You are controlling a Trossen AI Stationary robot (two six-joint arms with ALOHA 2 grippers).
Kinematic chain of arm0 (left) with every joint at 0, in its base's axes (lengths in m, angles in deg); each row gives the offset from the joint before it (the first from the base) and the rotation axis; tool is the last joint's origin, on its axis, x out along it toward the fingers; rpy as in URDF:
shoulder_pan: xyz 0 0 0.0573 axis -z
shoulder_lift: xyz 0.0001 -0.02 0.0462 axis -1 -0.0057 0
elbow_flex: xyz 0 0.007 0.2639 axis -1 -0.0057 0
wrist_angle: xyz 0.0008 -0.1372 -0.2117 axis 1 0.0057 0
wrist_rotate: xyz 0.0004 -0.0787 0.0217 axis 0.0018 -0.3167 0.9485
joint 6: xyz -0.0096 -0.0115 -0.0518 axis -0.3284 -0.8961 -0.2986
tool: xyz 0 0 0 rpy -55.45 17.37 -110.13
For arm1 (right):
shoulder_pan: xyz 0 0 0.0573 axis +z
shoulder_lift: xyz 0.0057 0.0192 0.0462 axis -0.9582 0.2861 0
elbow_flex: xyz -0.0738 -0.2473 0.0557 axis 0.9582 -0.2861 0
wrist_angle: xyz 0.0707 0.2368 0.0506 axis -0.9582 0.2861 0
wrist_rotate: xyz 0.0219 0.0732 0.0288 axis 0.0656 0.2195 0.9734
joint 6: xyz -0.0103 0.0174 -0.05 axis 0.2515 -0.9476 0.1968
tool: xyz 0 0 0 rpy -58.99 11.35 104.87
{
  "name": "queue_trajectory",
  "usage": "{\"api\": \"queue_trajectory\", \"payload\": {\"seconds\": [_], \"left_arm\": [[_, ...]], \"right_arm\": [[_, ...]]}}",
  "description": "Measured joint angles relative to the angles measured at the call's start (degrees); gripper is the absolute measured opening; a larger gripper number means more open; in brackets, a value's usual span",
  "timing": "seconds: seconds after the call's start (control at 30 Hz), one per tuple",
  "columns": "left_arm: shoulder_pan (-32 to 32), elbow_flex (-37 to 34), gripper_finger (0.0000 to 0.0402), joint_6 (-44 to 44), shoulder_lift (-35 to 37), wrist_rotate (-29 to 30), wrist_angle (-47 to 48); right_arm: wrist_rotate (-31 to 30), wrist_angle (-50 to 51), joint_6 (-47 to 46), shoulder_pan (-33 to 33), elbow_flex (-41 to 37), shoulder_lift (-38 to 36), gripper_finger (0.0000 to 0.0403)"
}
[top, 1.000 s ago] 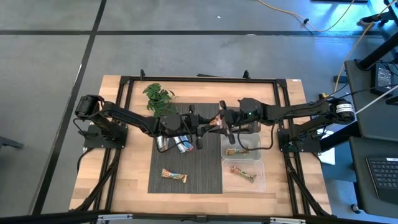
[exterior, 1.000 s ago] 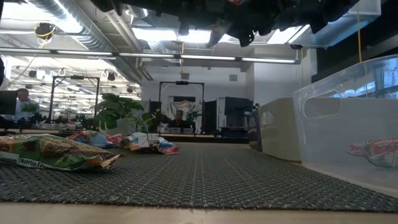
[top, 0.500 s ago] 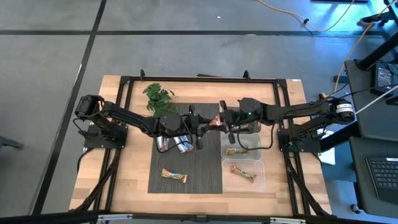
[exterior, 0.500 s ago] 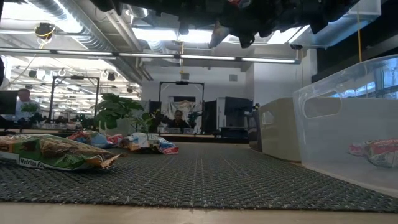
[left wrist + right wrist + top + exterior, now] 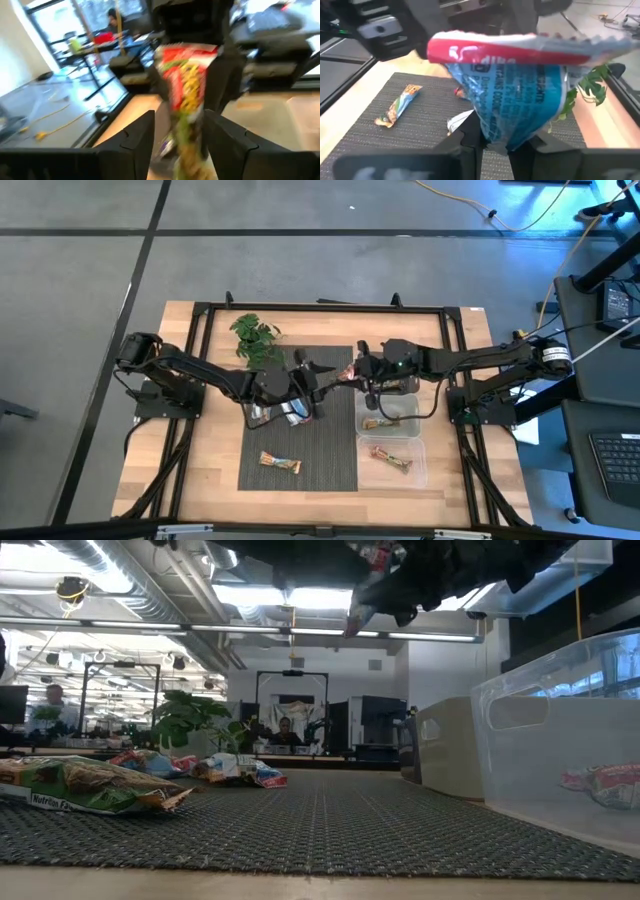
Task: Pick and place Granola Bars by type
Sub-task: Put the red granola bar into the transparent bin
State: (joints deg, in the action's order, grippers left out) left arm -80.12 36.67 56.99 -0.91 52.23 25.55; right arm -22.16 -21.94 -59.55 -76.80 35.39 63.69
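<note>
My right gripper (image 5: 357,371) is shut on a granola bar (image 5: 348,371) with a red-topped wrapper, blue on its back (image 5: 515,85), above the dark mat's far part. My left gripper (image 5: 322,370) is open just to the bar's left. In the left wrist view the bar's free end (image 5: 186,80) stands in front of and between its fingers (image 5: 137,137); whether they touch it I cannot tell. Two blue-white-red bars (image 5: 285,412) lie side by side on the mat. An orange-tan bar (image 5: 280,463) lies at the mat's near part. My right gripper pinches the bar between its two fingers at one end (image 5: 502,132). The fingers come level from the table's right side. The bar sticks out past the fingertips toward my left gripper and is lifted clear of the mat (image 5: 365,585).
Two clear bins stand right of the mat: the far one (image 5: 404,412) holds a bar (image 5: 378,423), the near one (image 5: 418,465) holds a bar (image 5: 392,460). A green plant sprig (image 5: 255,338) lies at the mat's far left corner. The mat's near right corner is bare.
My left gripper has moved only a little and is still just left of the bar. The bar stays in my right gripper above the mat and now shows lower in the low view.
</note>
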Motion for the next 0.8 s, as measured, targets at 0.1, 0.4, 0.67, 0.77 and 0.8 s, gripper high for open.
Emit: {"api": "queue_trajectory", "payload": {"seconds": [0.1,0.4,0.67,0.77,0.8], "left_arm": [[1.59,0.02,0.0161,-2.43,1.43,5.04,7.08],[4.34,0.04,0.0160,-18.16,2.67,5.40,27.24],[5.08,0.04,0.0161,-22.31,2.58,1.37,31.37],[5.08,0.04,0.0160,-22.37,2.58,-2.47,31.40],[5.08,0.04,0.0160,-22.68,2.58,-4.21,31.37]], "right_arm": [[-0.16,4.94,-0.57,-0.02,0.32,-1.97,0.0069],[-0.06,35.88,-9.07,5.50,6.21,-5.40,0.0071],[3.17,48.37,-23.08,17.47,7.84,-5.42,0.0063],[4.93,49.73,-29.22,21.52,6.82,-5.22,0.0070],[4.63,50.06,-30.60,22.86,6.56,-5.12,0.0073]]}}
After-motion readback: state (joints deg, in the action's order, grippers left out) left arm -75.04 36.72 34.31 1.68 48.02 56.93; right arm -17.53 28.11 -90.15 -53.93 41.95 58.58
